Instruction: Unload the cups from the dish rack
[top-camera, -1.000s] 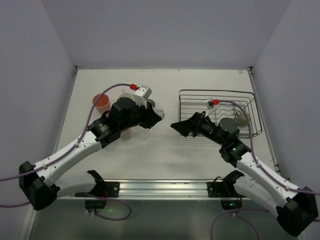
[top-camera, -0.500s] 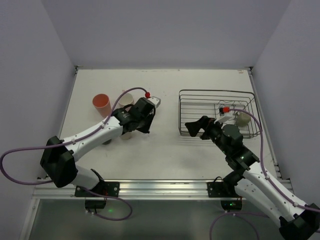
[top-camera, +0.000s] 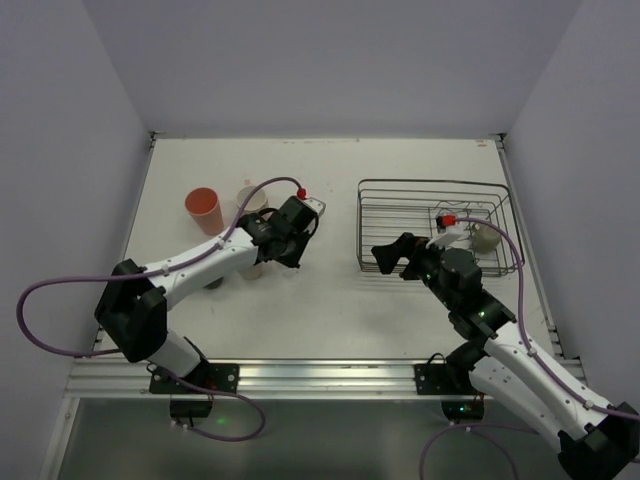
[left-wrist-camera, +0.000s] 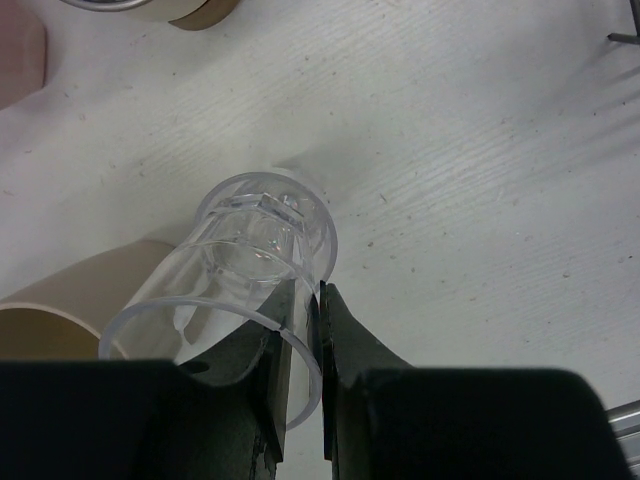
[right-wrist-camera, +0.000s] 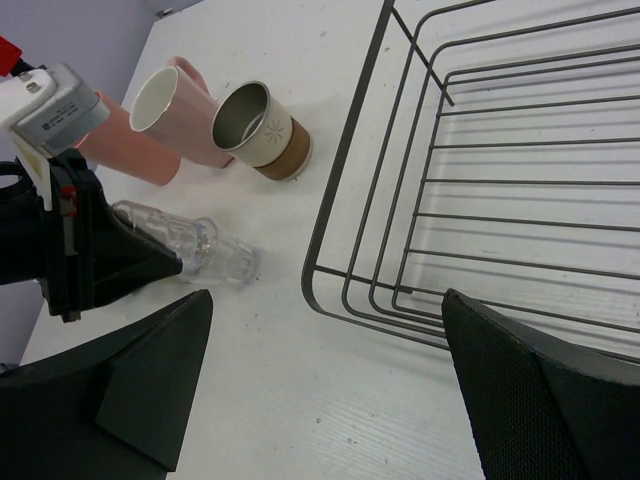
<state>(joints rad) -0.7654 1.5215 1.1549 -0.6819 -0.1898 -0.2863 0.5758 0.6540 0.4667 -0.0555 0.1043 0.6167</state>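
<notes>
My left gripper (left-wrist-camera: 306, 300) is shut on the rim wall of the clear cup (left-wrist-camera: 262, 255). The cup is tilted with its base on the table; it also shows in the right wrist view (right-wrist-camera: 200, 255). A beige cup (left-wrist-camera: 60, 310) stands right beside it. A pale pink cup (right-wrist-camera: 170, 110), a salmon-orange cup (right-wrist-camera: 120, 152) and a metal cup (right-wrist-camera: 262, 130) stand further back. The dish rack (top-camera: 380, 215) holds an olive-grey mug (top-camera: 486, 237), partly hidden by my right arm. My right gripper (right-wrist-camera: 328, 298) is open and empty by the rack's near left corner (right-wrist-camera: 335, 270).
The salmon cup (top-camera: 203, 208) and a pale cup (top-camera: 251, 197) stand at the left of the table. My left arm lies over the beige cup (top-camera: 251, 269). The rack's wire wall (right-wrist-camera: 400, 150) rises just ahead of my right gripper.
My left arm has stretched out lower with the clear cup, bringing it to the table. My right gripper has drawn back to the right toward the rack's corner.
</notes>
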